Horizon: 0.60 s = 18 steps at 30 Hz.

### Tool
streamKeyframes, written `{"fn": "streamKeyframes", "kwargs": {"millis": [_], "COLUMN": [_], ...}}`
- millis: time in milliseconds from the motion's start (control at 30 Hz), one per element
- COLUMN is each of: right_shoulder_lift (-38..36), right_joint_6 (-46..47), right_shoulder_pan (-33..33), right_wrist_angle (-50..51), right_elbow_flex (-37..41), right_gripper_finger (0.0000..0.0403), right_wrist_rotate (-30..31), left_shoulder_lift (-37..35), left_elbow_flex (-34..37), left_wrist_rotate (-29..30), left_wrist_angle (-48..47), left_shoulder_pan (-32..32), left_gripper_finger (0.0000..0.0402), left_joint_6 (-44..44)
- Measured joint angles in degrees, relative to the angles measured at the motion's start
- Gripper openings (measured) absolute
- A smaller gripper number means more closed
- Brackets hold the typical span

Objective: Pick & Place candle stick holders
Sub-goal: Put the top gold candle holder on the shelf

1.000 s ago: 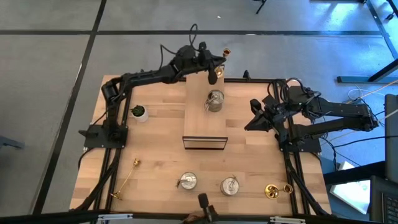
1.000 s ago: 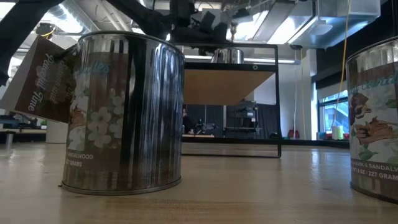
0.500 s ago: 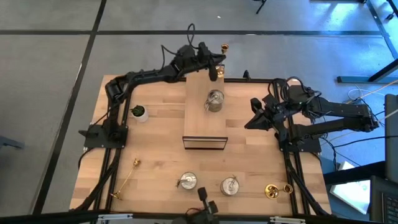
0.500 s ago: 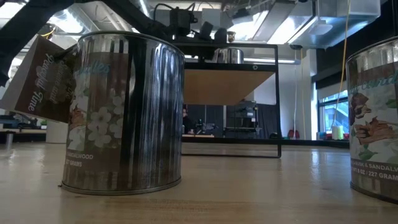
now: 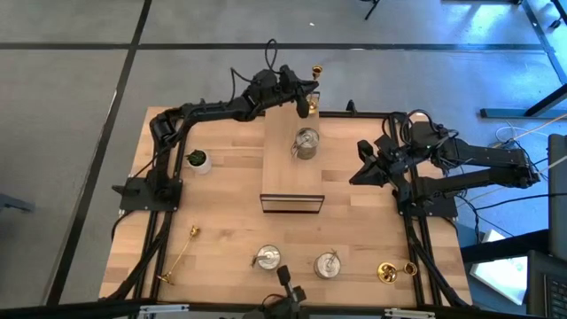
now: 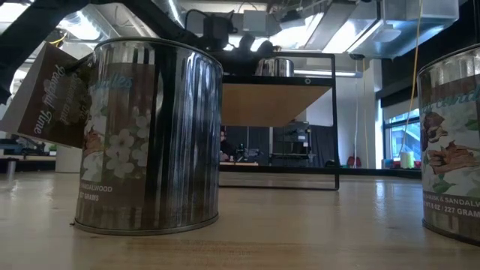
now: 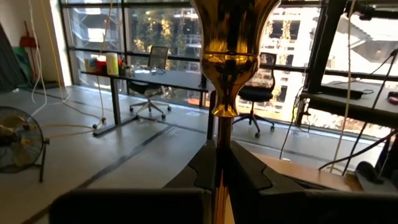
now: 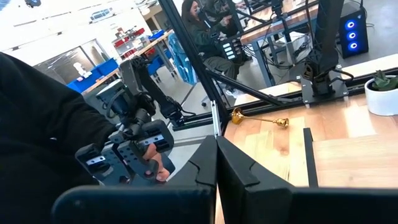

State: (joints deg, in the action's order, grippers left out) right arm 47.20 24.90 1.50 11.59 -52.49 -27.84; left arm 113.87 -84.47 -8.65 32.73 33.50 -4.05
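Wood table (image 5: 230,195), raised shelf (image 5: 292,164) in middle. 1 silver holder (image 5: 306,143) already on shelf. Left gripper (image 5: 306,93) pinching gold candlestick (image 5: 314,73) over shelf's far end, not down yet imo. Right gripper (image 5: 361,170) pressed together, empty, parked at right. Left on table near edge: 2 silver, 2 gold. Total 3 + 3.

left arm (image 5: 213,111): matte black jointed links, black cable looping off wrist
right arm (image 5: 461,159): matte black, loose black cables
fingers (image 7: 249,171): dark, wedge-shaped
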Motion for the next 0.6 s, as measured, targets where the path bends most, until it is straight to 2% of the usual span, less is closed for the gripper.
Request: {"fn": "streamKeyframes", "kwargs": {"millis": [600], "right_shoulder_lift": [0.0], "right_joint_6": [-0.3], "right_shoulder_pan": [0.0], "right_wrist_angle": [0.0], "right_elbow_flex": [0.0], "right_gripper_finger": [0.0003], "right_wrist_rotate": [0.2], "left_shoulder_lift": [-0.1], "left_elbow_flex": [0.7], "left_wrist_rotate": [1.5], "left_wrist_angle": [-0.2], "left_shoulder_pan": [-0.1], "left_gripper_finger": [0.0022], "left_joint_6": [1.1]}}
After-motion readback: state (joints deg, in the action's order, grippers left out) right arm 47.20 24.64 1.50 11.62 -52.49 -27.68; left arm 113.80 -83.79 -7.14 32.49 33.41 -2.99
